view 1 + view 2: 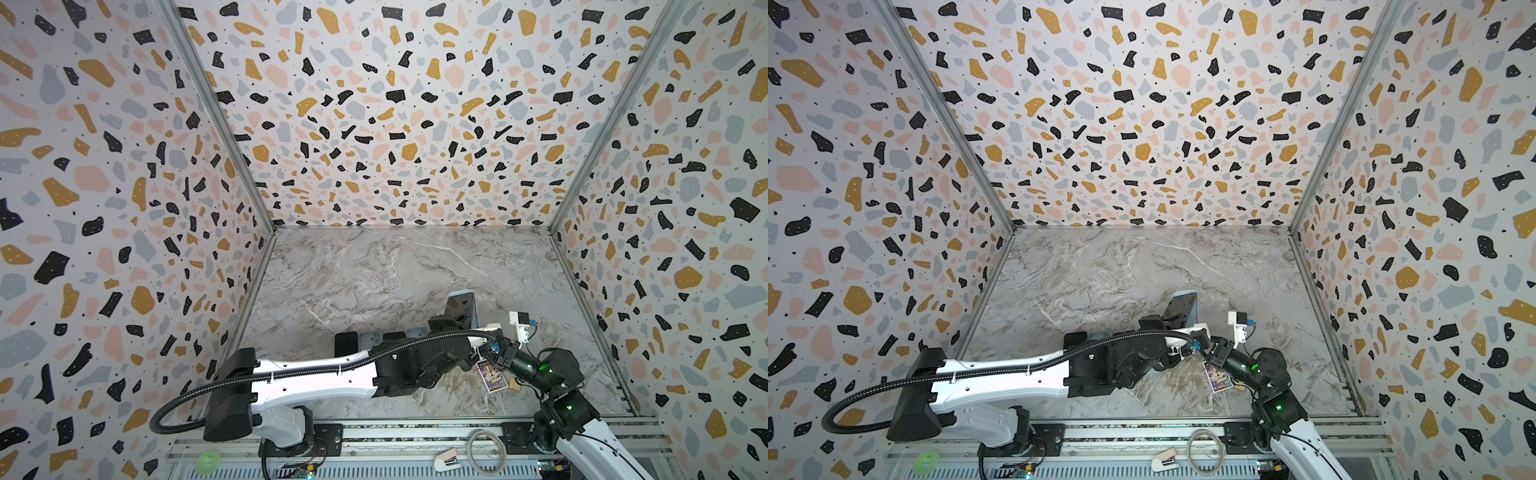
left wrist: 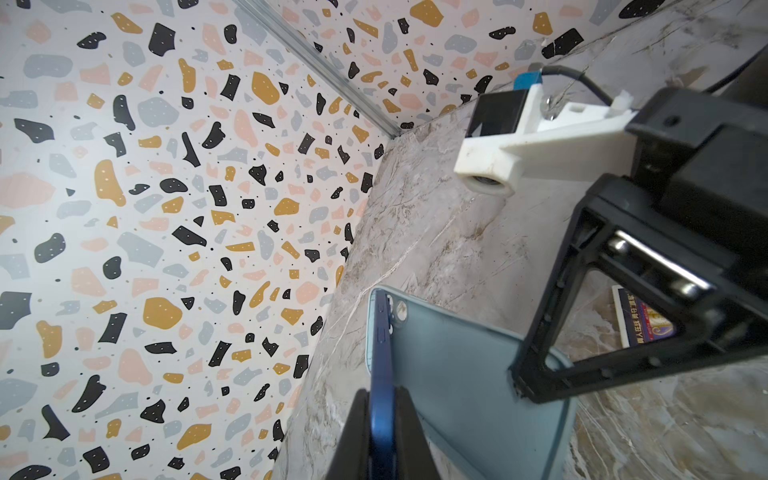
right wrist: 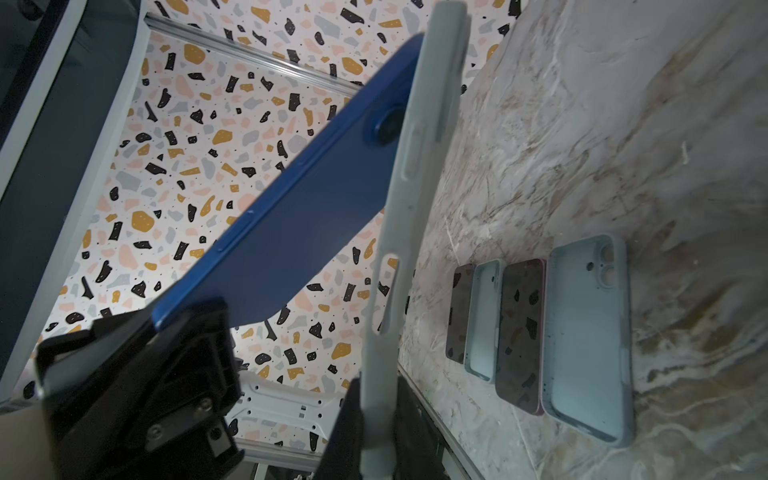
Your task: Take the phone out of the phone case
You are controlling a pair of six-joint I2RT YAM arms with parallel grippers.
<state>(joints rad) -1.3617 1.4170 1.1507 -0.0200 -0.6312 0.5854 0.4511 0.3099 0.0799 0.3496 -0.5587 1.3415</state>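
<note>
The phone (image 3: 299, 208) is a deep blue slab with a round camera bump on its back. That back is turned toward the phone case (image 3: 415, 187), a soft, pale grey-blue shell with cutouts along its edge. Both stand nearly upright above the table (image 1: 374, 270), lifted off it, right of its middle. They splay in a V: camera ends touching at the top, lower ends apart. The phone is mostly peeled out, not yet free.

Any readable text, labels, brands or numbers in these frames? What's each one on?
Colourful card: a line of white characters along its edge, too blurred to read in the left wrist view; in both top views its print is too small to read.
No text visible on the phone or the phone case.
</note>
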